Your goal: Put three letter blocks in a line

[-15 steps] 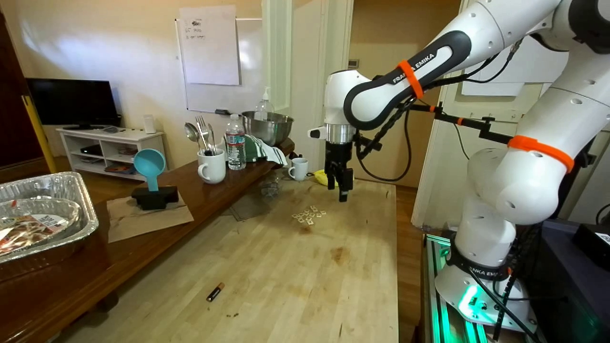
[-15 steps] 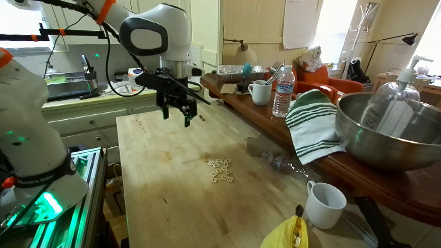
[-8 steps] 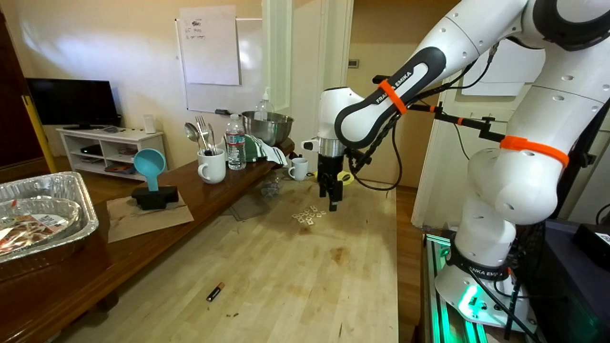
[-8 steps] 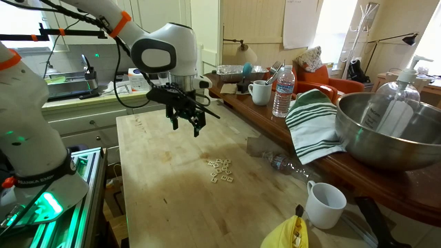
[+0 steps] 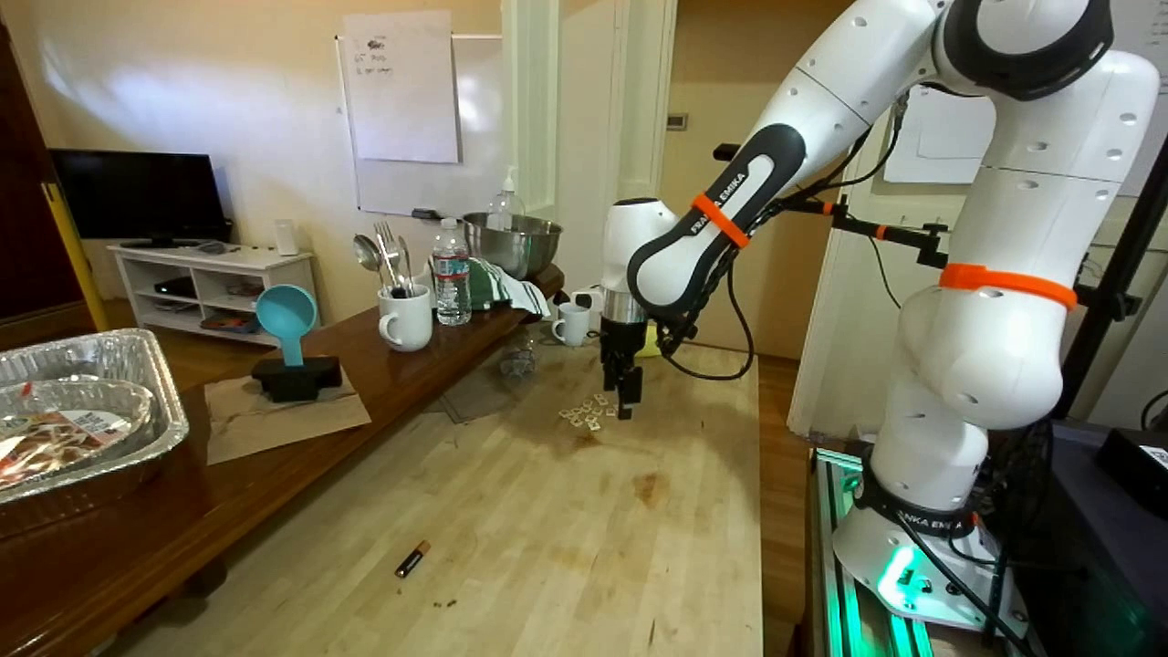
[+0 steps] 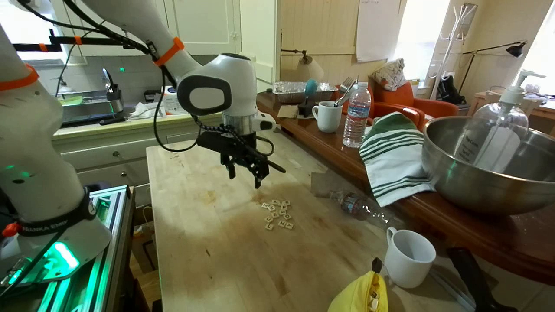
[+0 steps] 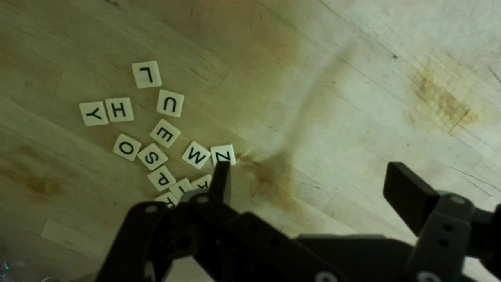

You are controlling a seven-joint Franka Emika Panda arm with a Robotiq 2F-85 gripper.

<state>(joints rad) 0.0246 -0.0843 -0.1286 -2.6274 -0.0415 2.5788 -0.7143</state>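
The wrist view is dim and greenish: the tabletop (image 7: 391, 86) is palest between and beyond the parted jaws of the gripper (image 7: 308, 170), crossed there by a soft shadow (image 7: 313, 102), and murkier outside the jaw nearer the letter blocks (image 7: 170, 103), whose print is crisp, while the jaws are near-black and slightly blurred. In an exterior view, daylight burns the window (image 6: 418, 34) well beyond the jaws to plain white. In both exterior views, green light (image 6: 66, 255) glows on the robot's base (image 6: 89, 249), well apart from the jaws.
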